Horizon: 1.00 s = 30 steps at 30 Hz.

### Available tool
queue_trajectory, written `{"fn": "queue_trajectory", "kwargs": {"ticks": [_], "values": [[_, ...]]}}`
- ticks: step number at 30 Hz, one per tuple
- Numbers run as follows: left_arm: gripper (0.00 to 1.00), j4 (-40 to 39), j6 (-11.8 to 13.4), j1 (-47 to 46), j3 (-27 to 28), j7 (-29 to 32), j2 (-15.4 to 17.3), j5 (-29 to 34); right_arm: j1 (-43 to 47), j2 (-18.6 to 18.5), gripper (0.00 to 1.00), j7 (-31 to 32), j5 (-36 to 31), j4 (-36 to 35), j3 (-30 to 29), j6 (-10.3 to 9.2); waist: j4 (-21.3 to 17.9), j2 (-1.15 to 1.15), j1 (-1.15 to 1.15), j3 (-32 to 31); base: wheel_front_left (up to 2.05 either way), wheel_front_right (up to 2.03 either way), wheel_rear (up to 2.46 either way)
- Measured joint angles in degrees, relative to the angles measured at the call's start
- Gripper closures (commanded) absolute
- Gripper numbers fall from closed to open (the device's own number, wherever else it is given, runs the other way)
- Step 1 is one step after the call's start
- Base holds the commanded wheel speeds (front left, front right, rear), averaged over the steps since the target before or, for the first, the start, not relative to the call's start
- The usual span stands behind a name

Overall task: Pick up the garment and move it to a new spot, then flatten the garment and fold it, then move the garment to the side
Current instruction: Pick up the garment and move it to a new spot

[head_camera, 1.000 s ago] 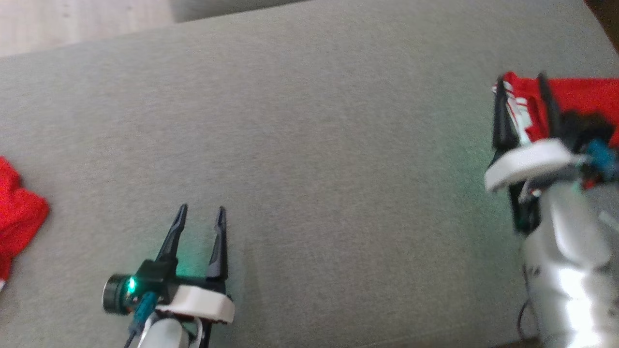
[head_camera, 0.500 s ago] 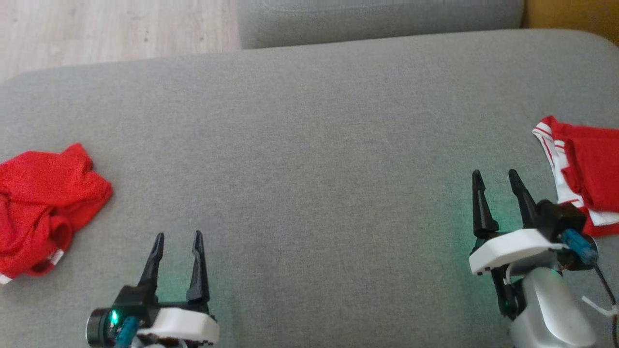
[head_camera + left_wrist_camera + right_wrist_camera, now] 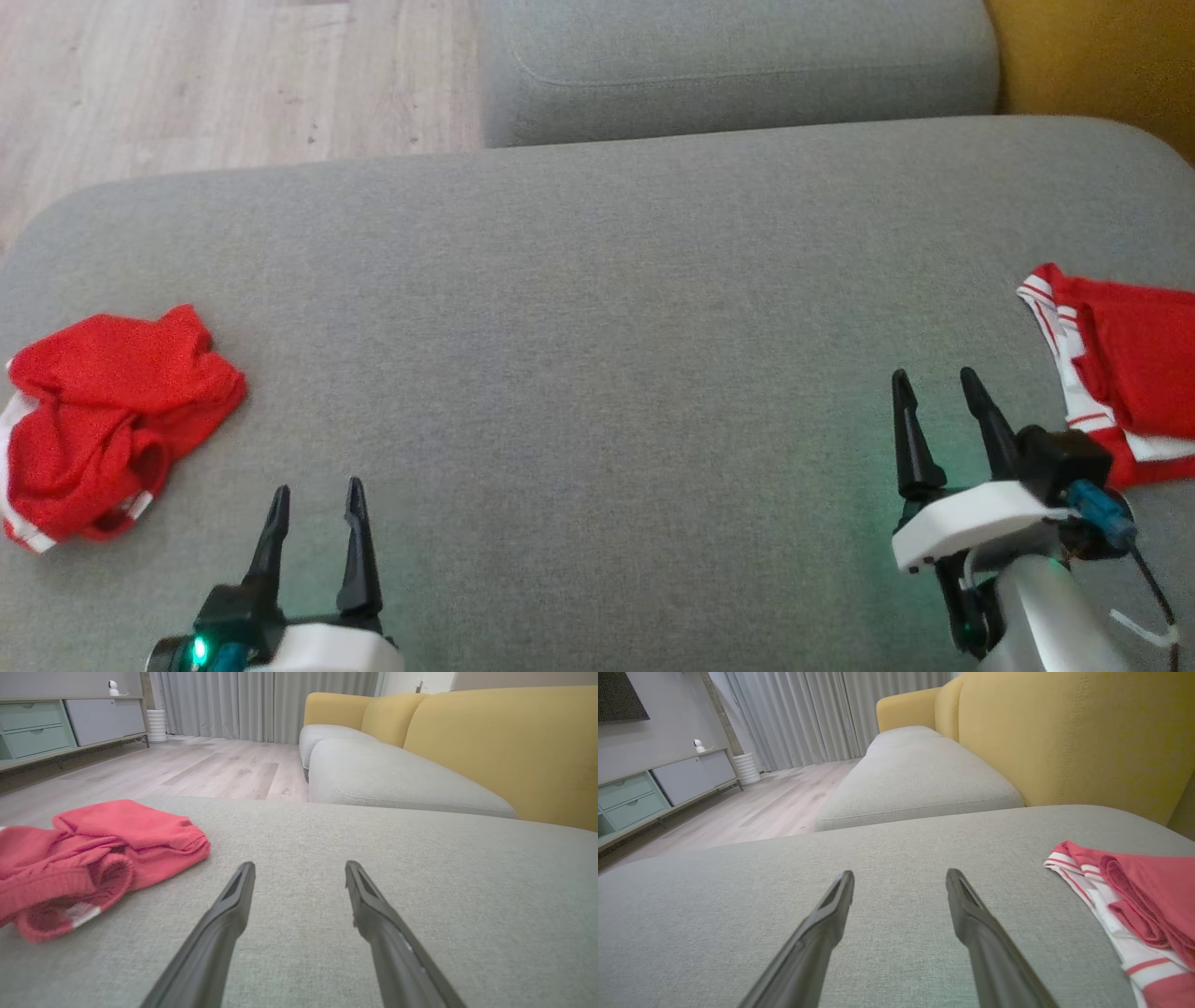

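Observation:
A crumpled red garment (image 3: 103, 420) with a bit of white trim lies in a heap at the left end of the grey cushion (image 3: 597, 308); the left wrist view has the same heap (image 3: 93, 854) left of my fingers. A folded red and white striped garment (image 3: 1111, 373) rests at the right edge, seen in the right wrist view as folded cloth (image 3: 1129, 896). My left gripper (image 3: 315, 499) hovers open and empty near the front, right of the crumpled heap. My right gripper (image 3: 934, 385) is open and empty too, just left of the folded garment.
A second grey seat cushion (image 3: 738, 65) lies beyond the one I work over, with the yellow sofa back (image 3: 1092, 65) at the far right. Pale wooden floor (image 3: 215, 75) shows at the top left. A low cabinet (image 3: 56, 723) and curtains stand across the room.
The camera has swung, so the whole scene shifted. My right gripper has drawn back off the folded red and white garment, which stays on the cushion. The left gripper stays open.

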Motion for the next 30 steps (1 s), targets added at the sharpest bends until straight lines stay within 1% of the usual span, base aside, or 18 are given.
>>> {"fn": "queue_trajectory", "kwargs": {"ticks": [9,14,17,21,22,24,30], "values": [[0.0,-0.24,-0.04,1.74,0.89,0.0,0.01,-0.03,0.9,0.01,0.0,0.0,0.99,0.05,1.04,0.0,2.35,0.0,0.01,-0.64,0.0,0.0,0.0],[0.0,-0.4,0.02,1.64,0.77,0.0,0.01,-0.32,0.97,0.02,0.0,0.0,1.0,0.21,1.81,0.0,5.02,0.0,0.01,-0.32,0.0,0.0,0.0],[0.0,-0.37,0.25,1.63,0.69,0.01,0.01,-0.64,1.18,0.02,0.0,0.0,1.02,0.19,2.71,0.0,7.64,0.0,0.01,-0.04,0.0,0.0,0.0],[0.0,-0.35,0.62,1.67,0.83,0.01,0.01,-1.0,1.76,0.03,0.0,0.0,1.62,0.2,4.57,0.0,12.2,0.0,0.01,0.35,0.0,0.0,0.0],[0.0,-0.35,0.62,1.67,0.83,0.01,0.01,-1.0,1.76,0.03,0.0,0.0,1.62,0.2,4.57,0.0,12.2,0.0,0.01,0.35,0.0,0.0,0.0],[0.0,-0.35,0.69,1.81,1.29,0.01,0.01,-1.46,1.85,0.04,0.0,0.0,2.21,0.22,5.81,0.0,14.77,0.0,0.01,0.52,0.0,0.0,0.0],[0.0,-0.51,1.15,4.07,5.56,0.0,0.04,-2.24,1.74,0.05,0.0,0.01,3.57,0.23,10.09,0.0,21.88,0.0,0.01,1.1,0.0,0.0,0.0]]}}
